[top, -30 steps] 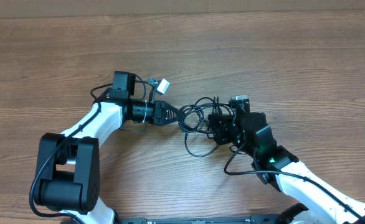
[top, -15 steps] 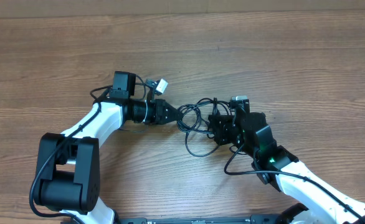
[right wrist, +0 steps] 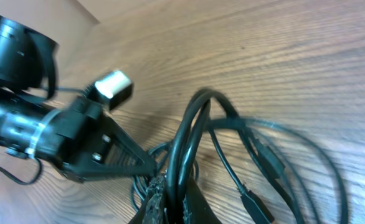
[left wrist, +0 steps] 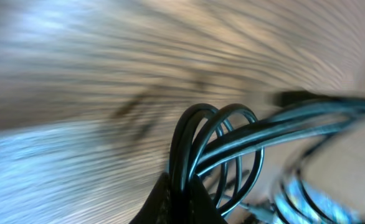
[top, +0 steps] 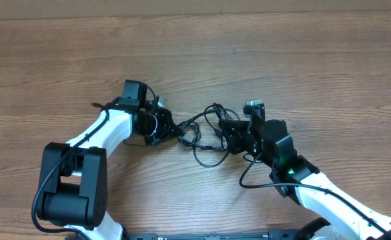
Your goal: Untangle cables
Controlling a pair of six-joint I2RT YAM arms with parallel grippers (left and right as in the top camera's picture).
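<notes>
Two arms work over a wooden table, both clamped on one tangle near the middle. The left arm comes in from the lower left with its wrist bent toward centre. At its tip the left gripper has its jaws pinched narrow on the left end of the cables.

The left wrist view is blurred. Several black loops rise from between the dark fingers, trapped there, and the strands run off right.

Between the grippers the cords hang loose above the table in overlapping loops, one loop sagging toward the near edge. They are thin, black and crossed over each other, so no single strand can be traced.

The right gripper is just right of the tangle, jaws closed on a bunch of cords. In the right wrist view the bunch climbs out of the fingers and arches over. Two black plugs hang above the wood to the right.

That view also shows the left gripper's pointed tip nearly touching the bunch. The left arm's small white wrist camera sits above it. The right arm leaves at the lower right.
</notes>
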